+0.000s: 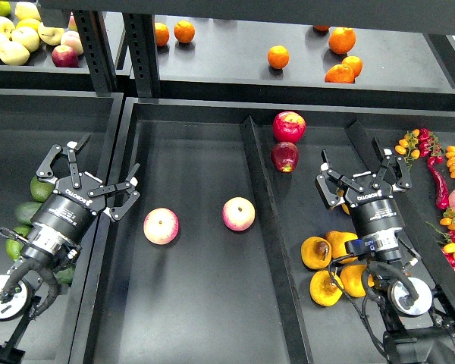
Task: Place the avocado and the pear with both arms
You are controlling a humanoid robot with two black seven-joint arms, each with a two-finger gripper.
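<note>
Below the fruit shelves, both arms hung over black bins with nothing held. The left gripper (91, 171) had its fingers spread wide above the divider, empty; the right gripper (362, 171) likewise stood spread and empty over the right-hand bin. The avocado (41, 188), dark green and smooth, lay in the left bin, half hidden beneath the left arm and touching lighter green avocados (24, 212) stacked just below it. The pear (316, 252), plump and golden-orange with a dark brown spot at its end, lay in a tight cluster of similar pears (326, 288) beside the right arm's wrist. Main hazards, as judged: a descending left gripper might close on a lighter avocado, since the fruits touched and the arm hid them; the rounded, smooth skins might slip from a two-finger pinch; on the right, neighbouring pears might be nudged or caught together. Two pink-yellow apples (161, 226) rested well apart in the middle bin.
</note>
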